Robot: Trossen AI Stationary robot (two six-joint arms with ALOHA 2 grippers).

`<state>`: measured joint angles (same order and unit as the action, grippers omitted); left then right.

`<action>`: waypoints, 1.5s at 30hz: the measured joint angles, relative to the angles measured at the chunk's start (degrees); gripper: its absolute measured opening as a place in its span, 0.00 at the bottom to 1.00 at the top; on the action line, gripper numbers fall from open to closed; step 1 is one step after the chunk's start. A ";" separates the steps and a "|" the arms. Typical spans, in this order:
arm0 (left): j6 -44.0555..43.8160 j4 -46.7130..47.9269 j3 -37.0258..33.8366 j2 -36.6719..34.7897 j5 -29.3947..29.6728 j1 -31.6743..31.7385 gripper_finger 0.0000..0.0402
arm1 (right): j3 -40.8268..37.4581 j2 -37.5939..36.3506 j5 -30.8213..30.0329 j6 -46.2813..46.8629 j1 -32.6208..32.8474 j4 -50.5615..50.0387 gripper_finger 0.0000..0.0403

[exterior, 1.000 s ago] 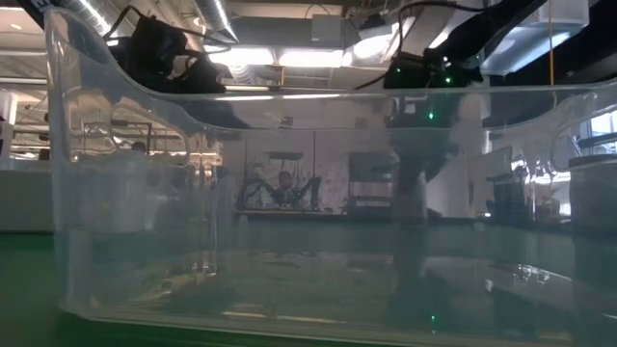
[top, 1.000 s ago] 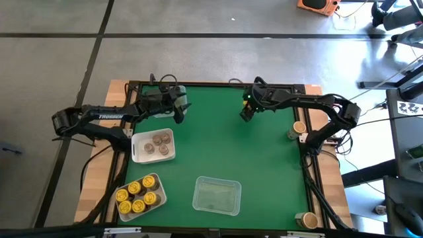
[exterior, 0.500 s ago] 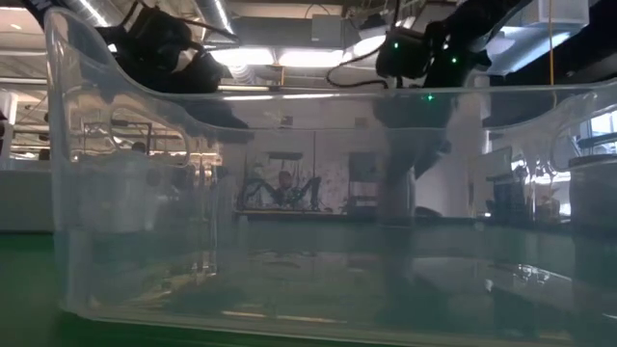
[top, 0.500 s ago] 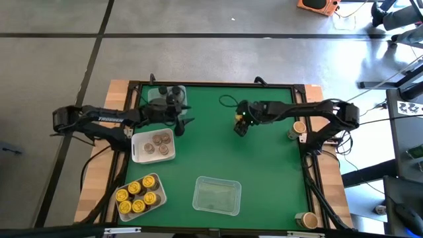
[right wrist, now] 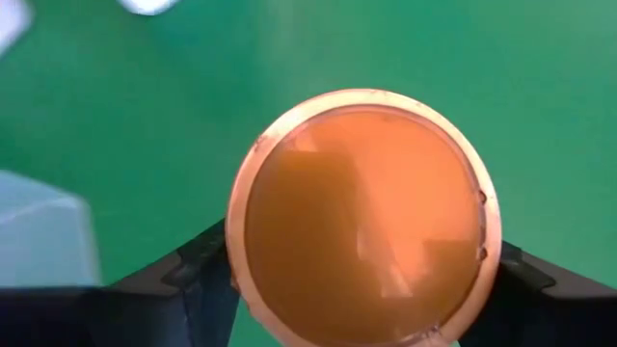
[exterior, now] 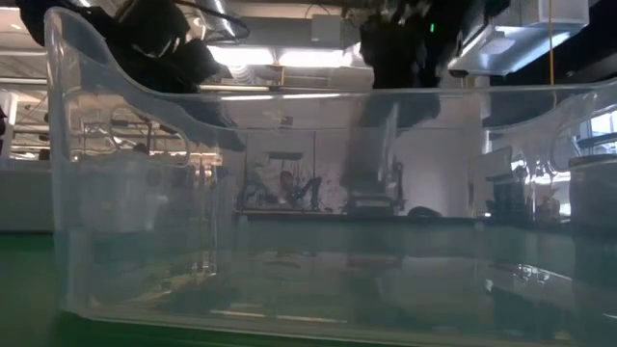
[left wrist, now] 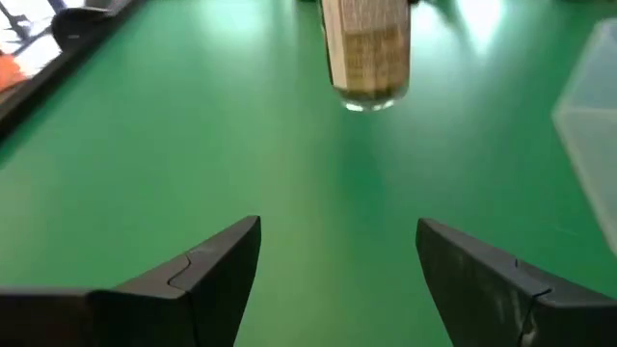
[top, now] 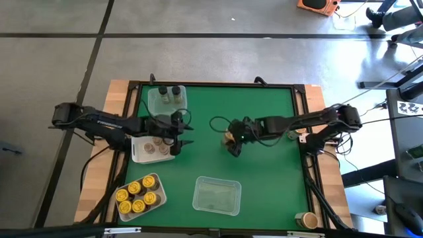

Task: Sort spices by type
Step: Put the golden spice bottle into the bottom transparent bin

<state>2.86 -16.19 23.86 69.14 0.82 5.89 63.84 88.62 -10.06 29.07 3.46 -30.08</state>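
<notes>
Jars mostly trayed; right gripper (right wrist: 362, 280) jaws clamp an orange-lidded jar (right wrist: 363, 219) mid-tabletop, left gripper (left wrist: 337, 265) jaws apart, clear tray (top: 216, 196) unfilled

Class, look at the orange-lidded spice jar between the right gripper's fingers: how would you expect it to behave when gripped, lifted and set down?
The orange-lidded jar looks rigid, so the right gripper should not crush it. Its round, smooth side may slip or twist between the fingers. It is tall and narrow in the left wrist view, so it could tip, then roll on the green table.
</notes>
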 joint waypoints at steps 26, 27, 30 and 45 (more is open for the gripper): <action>-4.03 -5.90 -5.53 -4.31 0.29 -5.66 0.69 | 6.85 3.61 -5.32 17.42 20.09 10.28 0.69; -4.10 -5.90 -5.53 -4.31 0.35 -5.66 0.69 | 6.85 3.65 -5.29 16.69 19.98 10.80 0.69; -4.25 -5.84 -5.53 -4.31 0.44 -5.66 0.69 | 6.85 3.56 -4.96 14.47 19.39 12.10 0.70; -3.87 -5.48 -5.52 -4.37 1.40 -5.52 0.69 | 6.81 9.33 -2.41 7.79 18.49 17.06 0.70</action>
<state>-1.01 -21.67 18.34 64.77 2.22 0.37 70.65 97.95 -12.47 36.86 21.96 -13.03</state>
